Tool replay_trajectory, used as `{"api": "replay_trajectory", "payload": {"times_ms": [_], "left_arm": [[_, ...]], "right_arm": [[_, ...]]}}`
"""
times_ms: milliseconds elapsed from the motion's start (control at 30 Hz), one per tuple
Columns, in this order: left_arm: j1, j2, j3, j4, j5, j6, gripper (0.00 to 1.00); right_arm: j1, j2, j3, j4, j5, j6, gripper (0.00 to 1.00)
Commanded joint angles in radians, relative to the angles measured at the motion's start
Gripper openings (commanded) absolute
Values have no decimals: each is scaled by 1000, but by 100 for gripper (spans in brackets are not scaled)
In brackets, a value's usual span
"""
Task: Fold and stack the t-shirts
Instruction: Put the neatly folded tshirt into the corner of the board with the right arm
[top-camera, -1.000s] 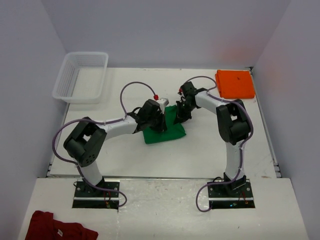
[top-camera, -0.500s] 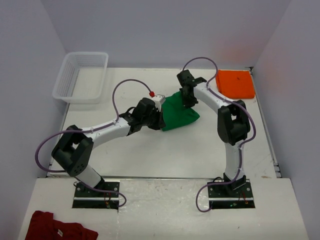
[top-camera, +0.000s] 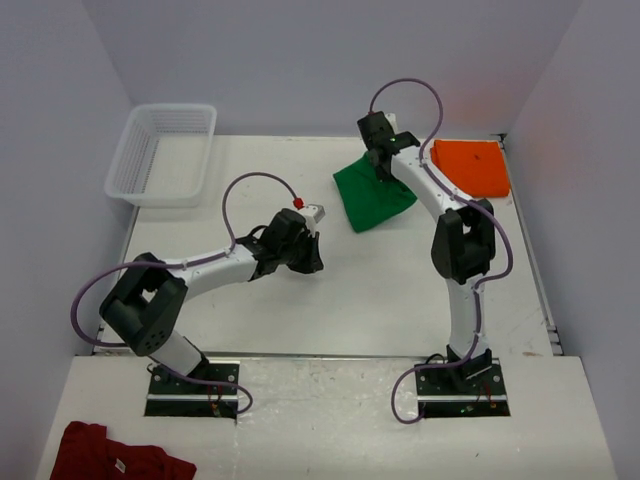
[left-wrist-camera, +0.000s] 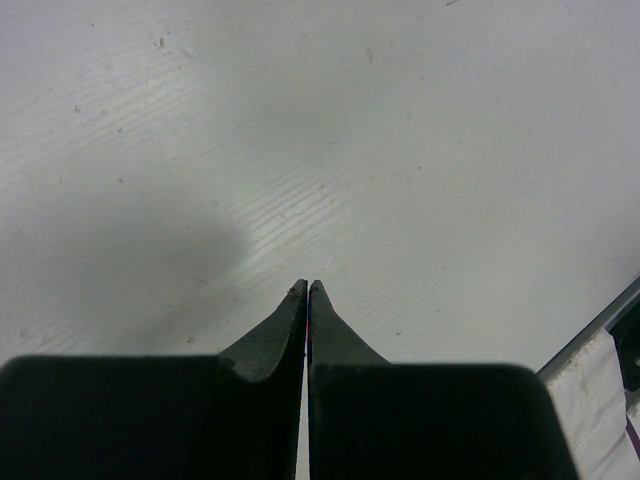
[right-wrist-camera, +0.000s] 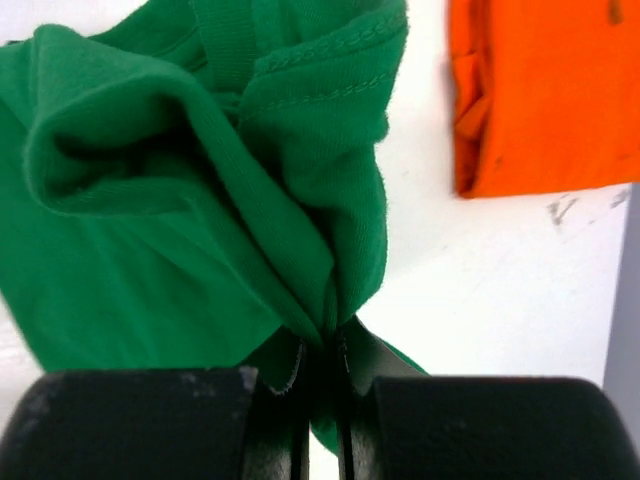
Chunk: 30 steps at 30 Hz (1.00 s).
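White table (top-camera: 350, 300) between pale walls (top-camera: 300, 60), left pincer (left-wrist-camera: 307, 289) closed empty, right pincer (right-wrist-camera: 320, 348) gripping green t-shirt (right-wrist-camera: 150, 240)

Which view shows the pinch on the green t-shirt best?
Right wrist: the green t-shirt fills it, bunched folds pinched in the right gripper. Top external shows the whole shirt, but small, with the pinch unclear. Left wrist shows none of it, only table.

The white surface (top-camera: 380, 290) carries a clear plastic basket (top-camera: 205, 150) at its far left corner and a folded orange shirt (top-camera: 470, 168) lying flat at its far right corner. A dark red garment (top-camera: 110, 455) lies crumpled on the near panel (top-camera: 330, 420), at its left end.
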Motion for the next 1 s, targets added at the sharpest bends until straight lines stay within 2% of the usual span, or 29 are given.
{"api": "replay_trajectory", "payload": {"times_ms": [0,500,667,967], "left_arm": [[-4,-47,-14,49,24,-11,0],[-2,4,-7,57,50,9,0],[-2,18,-5,57,56,14,0],[-4,32,-4,54,62,19,0]], "right_arm": [[-43,-10,107,10,121,-58,0],[-135,53,325,25,213,-212,0],[-146,73,345,40,219,-235,0],[-169,18,285,40,235,-216,0]]}}
